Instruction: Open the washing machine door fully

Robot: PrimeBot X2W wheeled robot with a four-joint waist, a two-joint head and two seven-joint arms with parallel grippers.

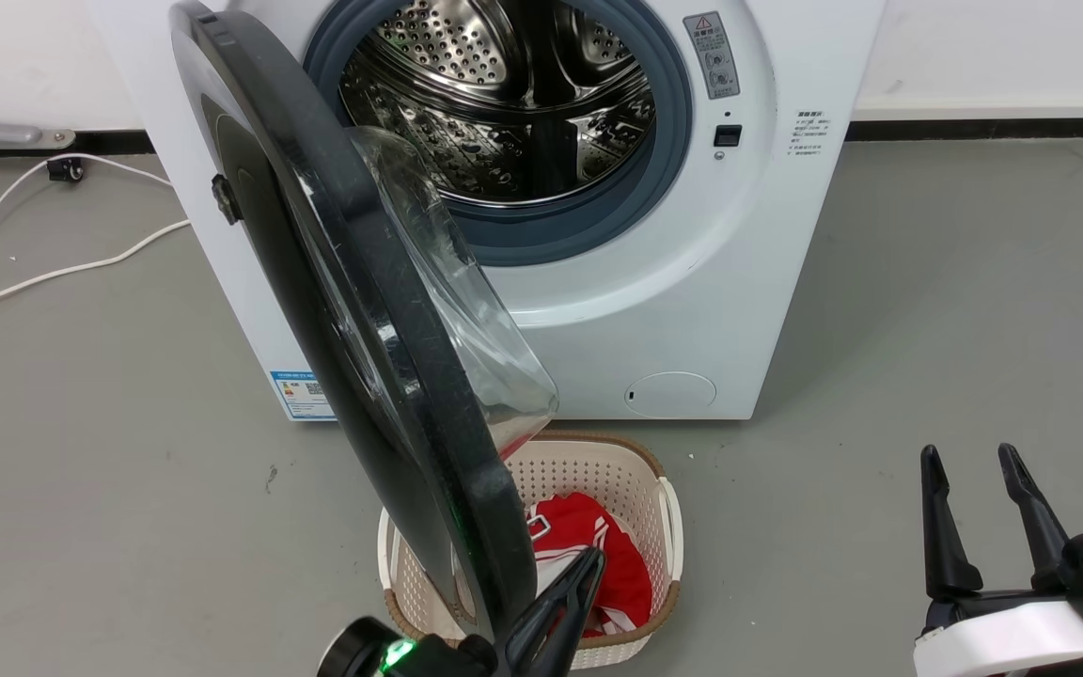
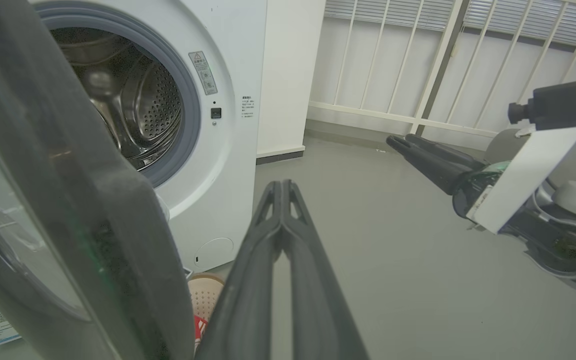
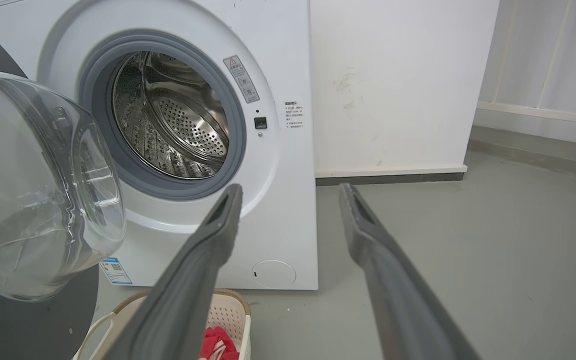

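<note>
Three cameras, one washing machine (image 1: 692, 310).
My head looks down from close in front. My left wrist sits right beside the door (image 2: 68, 200), looking slantwise across the front. My right wrist looks from farther back. All three share the drum (image 3: 178, 130).

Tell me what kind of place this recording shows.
Probably a laundry corner of a plain indoor room: a white boxy front-loading washing machine on grey floor, with a cream plastic laundry basket of red cloth before it.

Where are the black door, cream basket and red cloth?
Round black washing machine door (image 1: 386, 357): head view, rim.
Cream plastic basket (image 1: 671, 531): head view, right rim.
Red cloth (image 1: 598, 527): head view, middle.
</note>
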